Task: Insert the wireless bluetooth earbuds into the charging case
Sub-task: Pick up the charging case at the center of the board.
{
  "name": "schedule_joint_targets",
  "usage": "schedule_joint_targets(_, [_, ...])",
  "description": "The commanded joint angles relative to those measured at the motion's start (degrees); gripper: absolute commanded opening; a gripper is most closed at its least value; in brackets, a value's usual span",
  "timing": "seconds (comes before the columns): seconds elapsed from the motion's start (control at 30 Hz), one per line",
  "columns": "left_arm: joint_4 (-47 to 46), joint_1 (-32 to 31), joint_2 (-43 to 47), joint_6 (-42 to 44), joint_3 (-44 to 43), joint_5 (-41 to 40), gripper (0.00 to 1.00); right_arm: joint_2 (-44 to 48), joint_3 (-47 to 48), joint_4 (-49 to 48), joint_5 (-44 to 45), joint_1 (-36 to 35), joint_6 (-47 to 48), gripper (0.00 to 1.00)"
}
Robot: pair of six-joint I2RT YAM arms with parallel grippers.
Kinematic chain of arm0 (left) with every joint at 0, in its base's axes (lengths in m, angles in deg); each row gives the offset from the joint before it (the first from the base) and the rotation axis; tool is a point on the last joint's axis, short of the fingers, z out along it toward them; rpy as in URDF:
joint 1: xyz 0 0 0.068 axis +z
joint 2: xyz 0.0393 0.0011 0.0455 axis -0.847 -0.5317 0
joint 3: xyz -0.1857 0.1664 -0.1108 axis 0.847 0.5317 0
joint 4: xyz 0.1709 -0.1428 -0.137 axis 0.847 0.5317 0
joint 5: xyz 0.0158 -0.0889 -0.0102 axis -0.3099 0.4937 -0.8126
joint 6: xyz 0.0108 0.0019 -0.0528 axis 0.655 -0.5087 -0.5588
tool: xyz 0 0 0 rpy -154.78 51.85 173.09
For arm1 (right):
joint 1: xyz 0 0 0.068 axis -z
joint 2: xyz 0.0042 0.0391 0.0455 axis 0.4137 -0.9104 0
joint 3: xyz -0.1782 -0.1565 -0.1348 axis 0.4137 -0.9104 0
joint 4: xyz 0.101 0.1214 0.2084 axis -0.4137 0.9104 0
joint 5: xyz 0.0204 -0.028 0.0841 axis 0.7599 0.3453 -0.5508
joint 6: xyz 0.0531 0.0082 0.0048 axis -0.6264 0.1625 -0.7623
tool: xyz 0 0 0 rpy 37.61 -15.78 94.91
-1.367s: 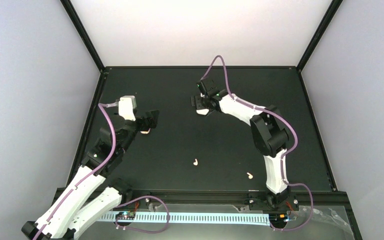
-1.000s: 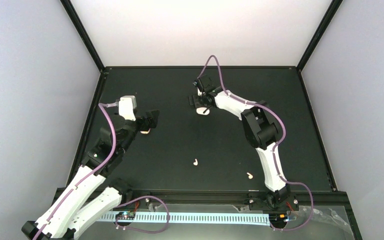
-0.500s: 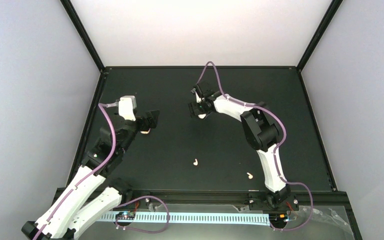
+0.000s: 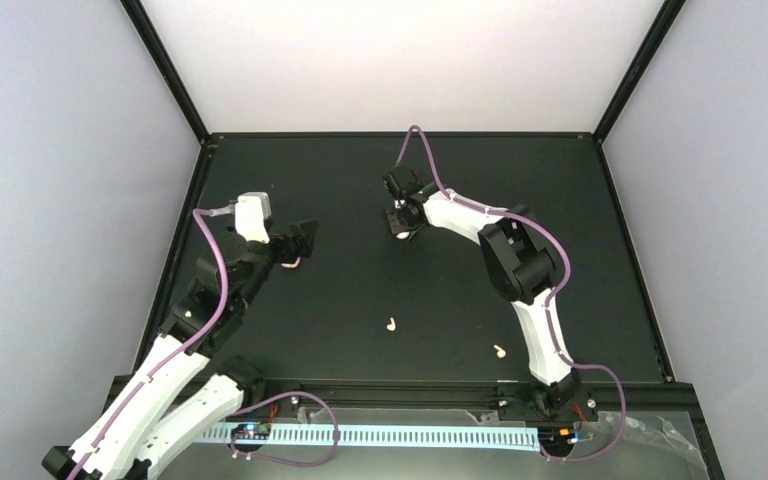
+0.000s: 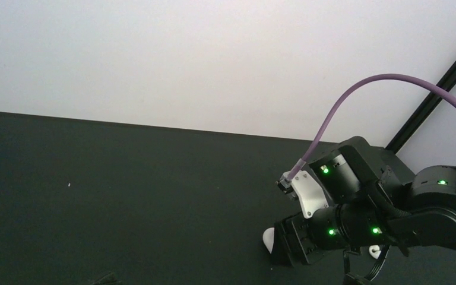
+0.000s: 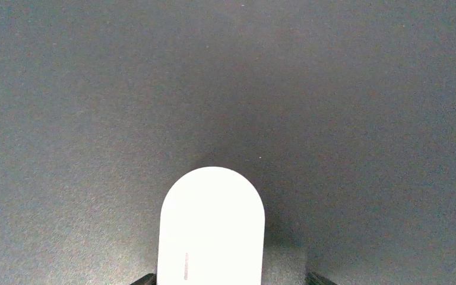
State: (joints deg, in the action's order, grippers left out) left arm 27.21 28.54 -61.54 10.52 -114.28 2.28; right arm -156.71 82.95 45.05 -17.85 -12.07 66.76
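The white pill-shaped charging case lies shut on the black table at the back centre. My right gripper is right over it, open. In the right wrist view the case sits between the fingertips, with a gap on the right side. The case's end also peeks out from under that gripper in the left wrist view. Two cream-white earbuds lie loose on the table, one at the front centre and one at the front right. My left gripper hovers at the left, open, far from them.
A small peach-tan lump lies on the table just below my left gripper. The black table has a raised black frame on its edges. The right arm fills the lower right of the left wrist view.
My right gripper has swung a little left and turned over the case, closing in on it. The left arm has shifted only slightly. The earbuds have not moved.
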Motion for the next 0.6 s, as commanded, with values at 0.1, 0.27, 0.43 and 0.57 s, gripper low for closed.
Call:
schedule_joint_targets(0.1, [-0.67,-0.28,0.52,0.39,-0.08,0.61,0.99,-2.74,2.86,2.45,3.31,-0.73,-0.13,0.61])
schedule_joint_targets(0.27, [-0.7,-0.28,0.51,0.36,-0.08,0.7,0.99,-3.27,2.71,2.48,3.34,-1.21,0.75,0.57])
schedule_joint_targets(0.43, [-0.63,-0.26,0.44,0.35,-0.08,0.7,0.99,-3.64,2.63,2.46,3.05,-1.48,1.67,0.53])
schedule_joint_targets(0.57, [-0.74,-0.25,0.43,0.49,0.0,0.62,0.99,-3.87,2.52,2.72,2.88,-1.57,1.87,0.41])
